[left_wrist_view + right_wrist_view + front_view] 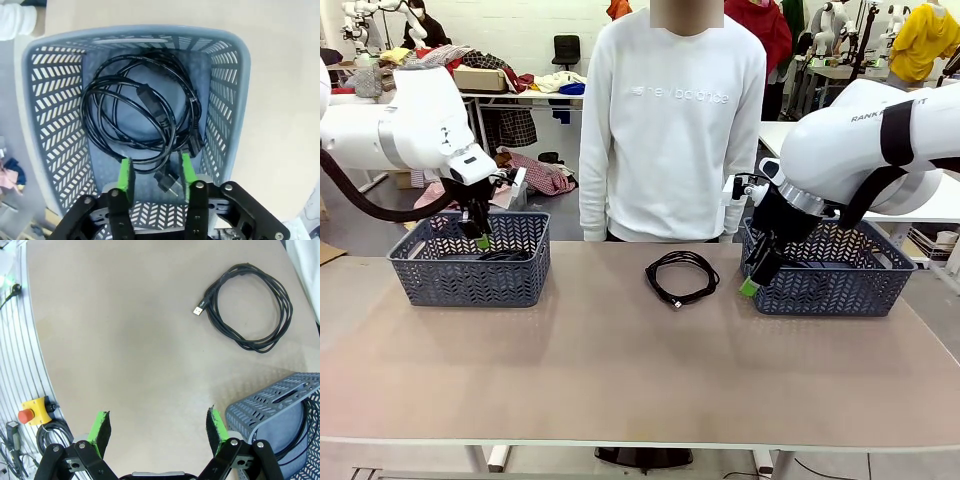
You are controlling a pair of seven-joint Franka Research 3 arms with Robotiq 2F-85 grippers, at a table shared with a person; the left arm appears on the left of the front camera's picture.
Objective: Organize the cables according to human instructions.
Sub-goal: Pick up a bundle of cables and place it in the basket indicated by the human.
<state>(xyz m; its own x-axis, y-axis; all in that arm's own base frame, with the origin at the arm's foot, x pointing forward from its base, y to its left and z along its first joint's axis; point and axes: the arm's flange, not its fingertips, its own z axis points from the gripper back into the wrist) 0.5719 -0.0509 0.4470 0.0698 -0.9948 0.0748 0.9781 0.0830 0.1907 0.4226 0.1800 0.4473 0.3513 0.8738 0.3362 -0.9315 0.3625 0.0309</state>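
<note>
Two coiled black cables lie on the floor of the left grey basket (55, 125), one plug end between my fingers. My left gripper (154, 175) hangs over that basket (470, 275) with its jaws apart and nothing gripped; in the front view it (481, 238) sits just above the rim. Another coiled cable (682, 277) rests on the table in front of the person, and the right wrist view shows it (250, 307) with its small connector. My right gripper (159, 432) is wide open above bare table, beside the right basket's (825, 285) near-left corner.
A person in a white sweatshirt (670, 120) stands at the far edge, hands out of view. The right basket (272, 407) holds another black cable (300, 437). A yellow box with a red button (34, 410) sits below the table edge. Mostly bare tabletop (620, 370) stretches between the baskets.
</note>
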